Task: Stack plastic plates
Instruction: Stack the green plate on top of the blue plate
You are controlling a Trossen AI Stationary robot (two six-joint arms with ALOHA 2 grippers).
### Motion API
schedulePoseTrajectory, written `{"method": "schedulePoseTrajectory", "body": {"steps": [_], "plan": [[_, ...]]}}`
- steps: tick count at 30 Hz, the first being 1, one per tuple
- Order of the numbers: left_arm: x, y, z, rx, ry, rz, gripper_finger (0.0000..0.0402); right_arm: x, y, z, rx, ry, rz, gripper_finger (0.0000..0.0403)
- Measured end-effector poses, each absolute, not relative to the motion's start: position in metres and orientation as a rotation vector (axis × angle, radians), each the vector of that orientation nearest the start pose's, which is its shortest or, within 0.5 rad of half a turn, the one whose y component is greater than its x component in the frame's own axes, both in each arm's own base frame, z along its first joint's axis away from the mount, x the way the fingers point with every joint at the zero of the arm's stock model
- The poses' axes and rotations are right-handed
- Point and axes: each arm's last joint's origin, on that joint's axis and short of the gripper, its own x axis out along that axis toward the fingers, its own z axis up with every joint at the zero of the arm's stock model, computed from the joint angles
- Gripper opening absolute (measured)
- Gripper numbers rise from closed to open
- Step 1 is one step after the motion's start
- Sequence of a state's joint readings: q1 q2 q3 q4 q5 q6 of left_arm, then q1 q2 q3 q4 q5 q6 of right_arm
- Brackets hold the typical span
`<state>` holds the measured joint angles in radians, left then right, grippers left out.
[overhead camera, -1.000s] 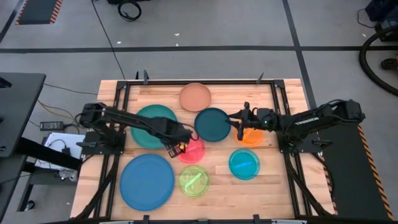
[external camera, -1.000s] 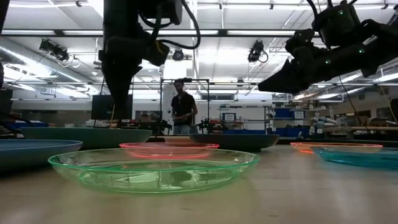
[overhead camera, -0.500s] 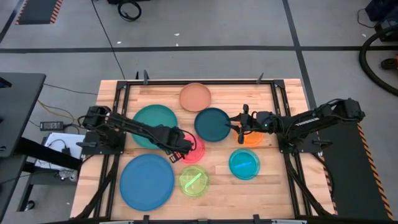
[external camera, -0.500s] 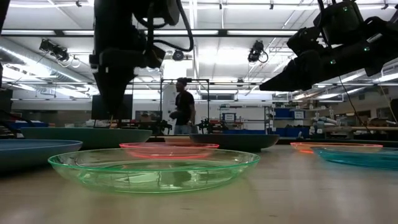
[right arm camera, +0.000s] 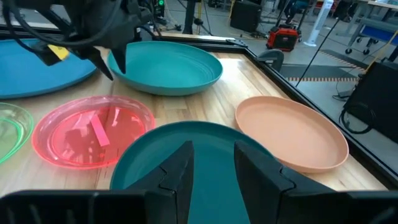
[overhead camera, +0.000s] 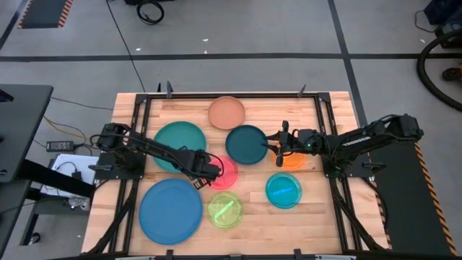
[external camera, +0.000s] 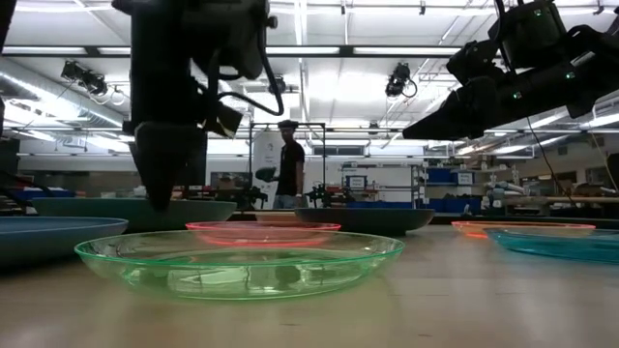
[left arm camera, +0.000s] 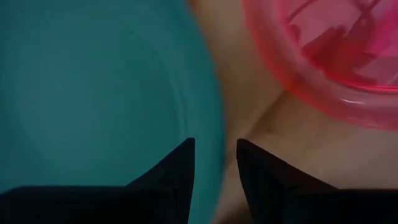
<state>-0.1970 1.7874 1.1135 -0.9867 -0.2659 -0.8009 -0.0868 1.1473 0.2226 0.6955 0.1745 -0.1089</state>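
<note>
On the wooden table, eight plastic plates lie spread out singly, none yet stacked: a large blue plate and a large teal plate on the left, a salmon plate at the far edge, a dark teal plate at centre, and four small translucent ones, the pink plate, the green plate, the cyan plate and the orange plate. The left gripper reaches down between the large teal plate and the pink plate, its fingers a narrow gap apart and straddling the teal plate's rim, apparently lined up to pinch that edge; nothing is held. The right gripper hovers above the near rim of the dark teal plate, beside the orange plate, its fingers likewise slightly parted and empty, seemingly placed to take that plate by its lip. With every plate resting flat and apart on the wood, the stacking looks barely begun, and the thin rims offer the only hold. A person stands in the room far behind the table.
</note>
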Motion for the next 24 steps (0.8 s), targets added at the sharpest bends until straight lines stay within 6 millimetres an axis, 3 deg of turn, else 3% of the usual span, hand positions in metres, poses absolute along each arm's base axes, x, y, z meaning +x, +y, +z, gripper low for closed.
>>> {"method": "schedulePoseTrajectory", "body": {"steps": [6,14,16,20,24], "plan": [[0.286,-0.046,0.150,-0.254,1.495,0.681,0.0112,0.199,-0.022,0.163,-0.118,0.244,-0.247,0.0125],[0.283,-0.043,0.148,-0.219,1.531,0.660,0.0019,0.199,-0.022,0.163,-0.122,0.245,-0.247,0.0125],[0.281,-0.043,0.148,-0.209,1.548,0.662,0.0013,0.199,-0.022,0.163,-0.120,0.245,-0.246,0.0125],[0.284,-0.044,0.160,-0.200,1.580,0.664,0.0014,0.199,-0.022,0.163,-0.120,0.245,-0.244,0.0125],[0.292,-0.047,0.186,-0.194,1.603,0.660,0.0013,0.199,-0.023,0.163,-0.122,0.245,-0.252,0.0125]]}}
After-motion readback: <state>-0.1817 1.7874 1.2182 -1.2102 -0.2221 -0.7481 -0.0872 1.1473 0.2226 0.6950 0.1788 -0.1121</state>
